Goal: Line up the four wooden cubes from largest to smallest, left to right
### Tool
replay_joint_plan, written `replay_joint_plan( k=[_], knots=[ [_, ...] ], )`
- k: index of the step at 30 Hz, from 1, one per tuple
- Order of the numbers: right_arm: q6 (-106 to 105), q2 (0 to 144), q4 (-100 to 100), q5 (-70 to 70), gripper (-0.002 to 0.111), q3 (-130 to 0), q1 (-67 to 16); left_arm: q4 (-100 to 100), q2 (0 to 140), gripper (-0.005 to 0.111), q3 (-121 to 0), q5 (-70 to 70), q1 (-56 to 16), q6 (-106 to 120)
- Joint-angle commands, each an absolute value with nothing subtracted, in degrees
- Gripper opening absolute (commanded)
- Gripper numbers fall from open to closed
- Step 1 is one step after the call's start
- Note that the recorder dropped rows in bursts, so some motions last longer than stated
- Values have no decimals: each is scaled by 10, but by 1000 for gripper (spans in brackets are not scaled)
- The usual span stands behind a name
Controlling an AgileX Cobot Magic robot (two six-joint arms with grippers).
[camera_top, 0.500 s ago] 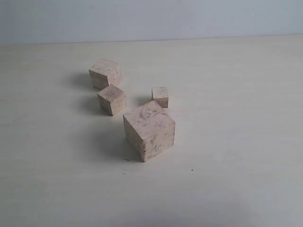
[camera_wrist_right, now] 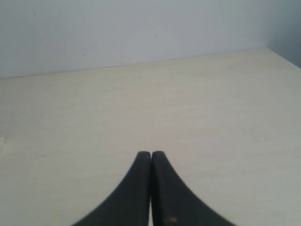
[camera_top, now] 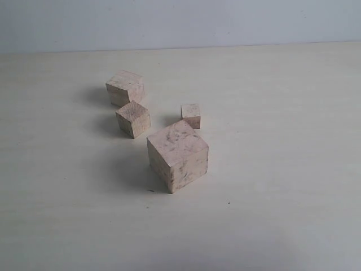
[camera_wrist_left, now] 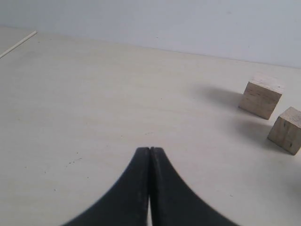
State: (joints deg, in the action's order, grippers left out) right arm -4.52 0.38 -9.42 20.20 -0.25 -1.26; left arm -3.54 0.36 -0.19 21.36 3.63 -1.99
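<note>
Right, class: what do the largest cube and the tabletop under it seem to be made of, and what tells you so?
The largest cube: pale unpainted wood, matt, judging by faint grain and dark smudges. The tabletop: smooth cream surface with fine streaks, probably laminate or veneer; the look cannot settle which.

The end effector (camera_wrist_left: 149,151) sits over the pale bench (camera_wrist_left: 94,103), its two black fingers pressed flat together. Ahead of it and off to one side stand a farther cube (camera_wrist_left: 261,96) and a nearer cube (camera_wrist_left: 287,130). Both are well clear of the tips, near each other but not touching.
</note>
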Motion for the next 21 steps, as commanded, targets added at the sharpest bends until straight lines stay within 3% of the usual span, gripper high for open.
replay_joint_plan(
  k=[1,8,21],
  knots=[
    [-46,0,-94,169,0,0,-14,-40,0,0,0,206,34,-17],
    [-45,0,-211,15,0,0,-14,-40,0,0,0,206,34,-17],
    [-25,0,-220,-168,0,0,-14,-40,0,0,0,206,34,-17]
  ],
)
